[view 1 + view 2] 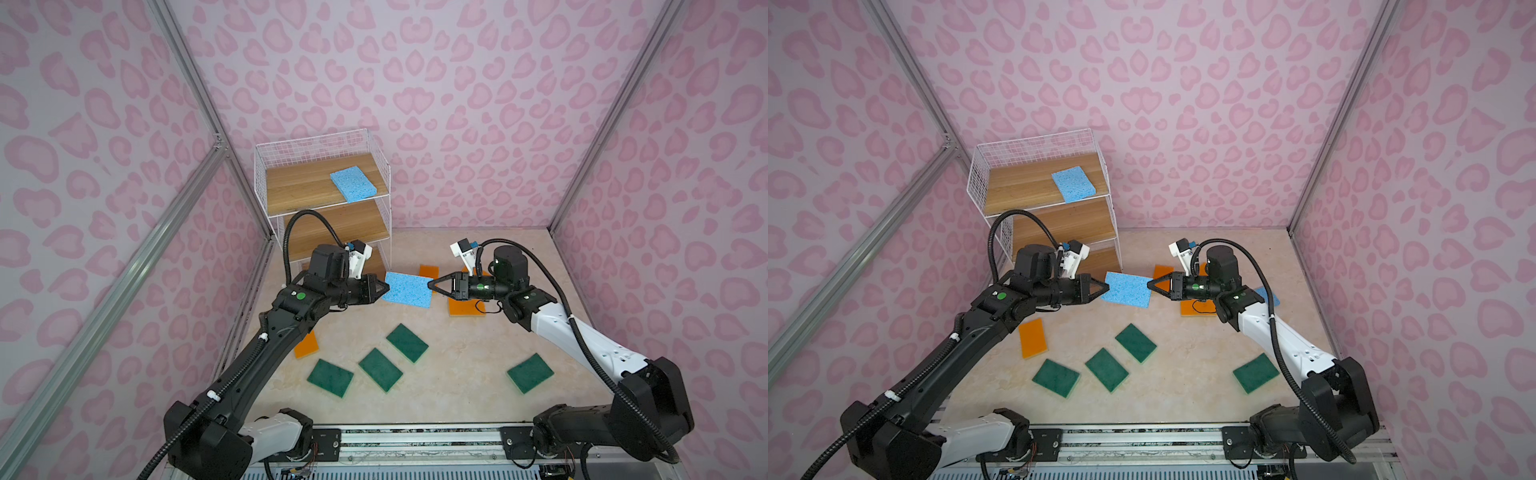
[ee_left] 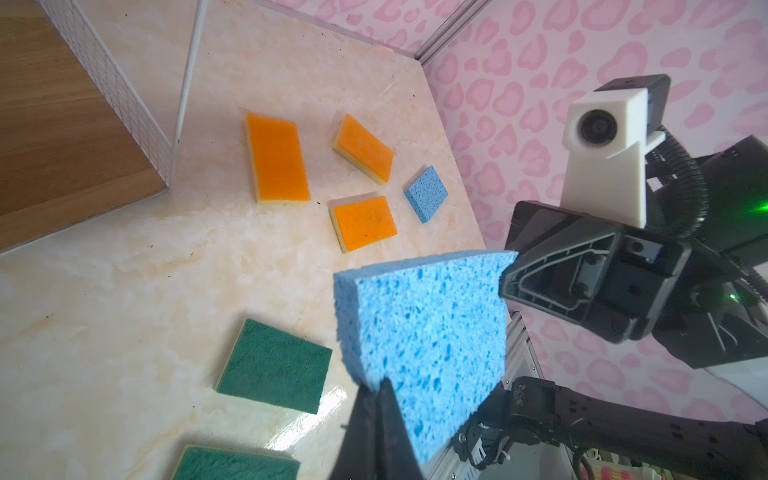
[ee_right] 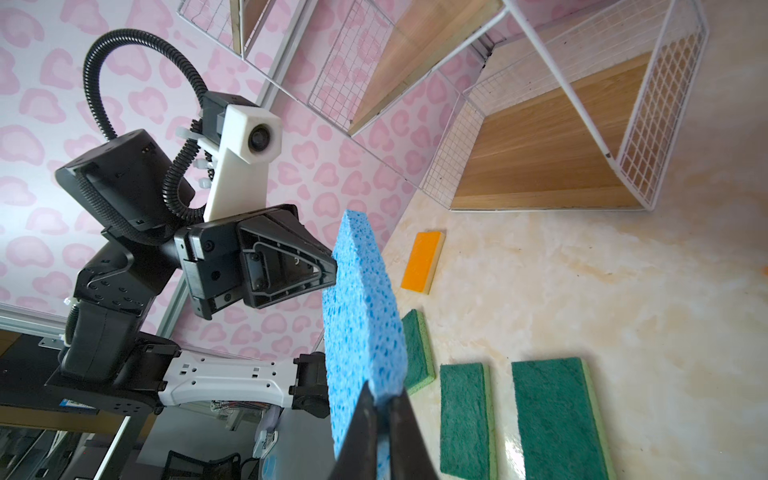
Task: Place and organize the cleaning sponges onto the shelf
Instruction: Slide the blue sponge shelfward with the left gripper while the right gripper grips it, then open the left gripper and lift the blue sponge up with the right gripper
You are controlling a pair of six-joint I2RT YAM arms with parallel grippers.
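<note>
A speckled light blue sponge [image 1: 407, 289] hangs above the table in front of the shelf [image 1: 299, 183], held at both ends. My left gripper [image 1: 386, 286] is shut on its left edge, and the left wrist view shows the jaws [image 2: 376, 384] pinching the sponge [image 2: 424, 332]. My right gripper [image 1: 430, 286] is shut on the opposite edge, the jaws [image 3: 384, 397] squeezing the sponge [image 3: 361, 316]. Another blue sponge [image 1: 353, 183] lies on the shelf's top board. The two lower boards show nothing on them.
Several green sponges [image 1: 380, 369] lie flat on the near half of the table. Orange sponges lie at the left [image 1: 306, 345] and under the right arm [image 1: 465, 307]. A third blue sponge [image 1: 1268, 296] lies behind the right arm. Pink walls close three sides.
</note>
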